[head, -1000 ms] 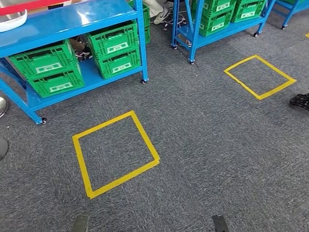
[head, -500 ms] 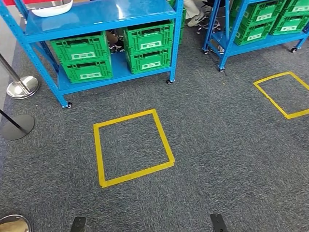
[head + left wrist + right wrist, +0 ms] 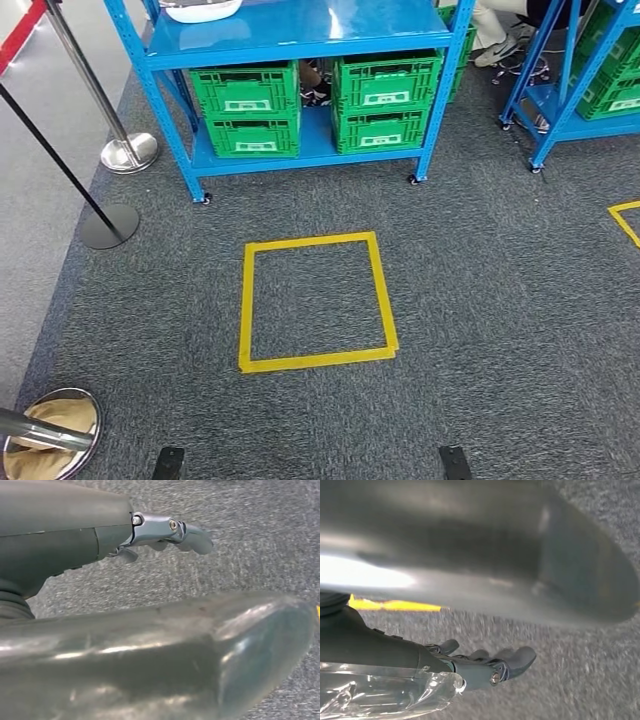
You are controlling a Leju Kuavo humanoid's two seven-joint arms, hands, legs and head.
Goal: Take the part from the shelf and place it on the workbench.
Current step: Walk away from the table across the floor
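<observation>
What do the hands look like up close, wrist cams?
Left hand: smooth dark grey cover, then a lighter blue-grey metallic finger with two small round silver screws and a rounded tip. Right hand: same dark grey cover and blue-grey fingers, one silver screw showing, plus crinkled clear plastic film along the cover. No cables or markings visible.

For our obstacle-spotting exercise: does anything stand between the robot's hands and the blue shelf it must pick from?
Nothing visible does. Carpet with a flat yellow tape square lies before the blue shelf; the stanchion bases stand off to the left.
</observation>
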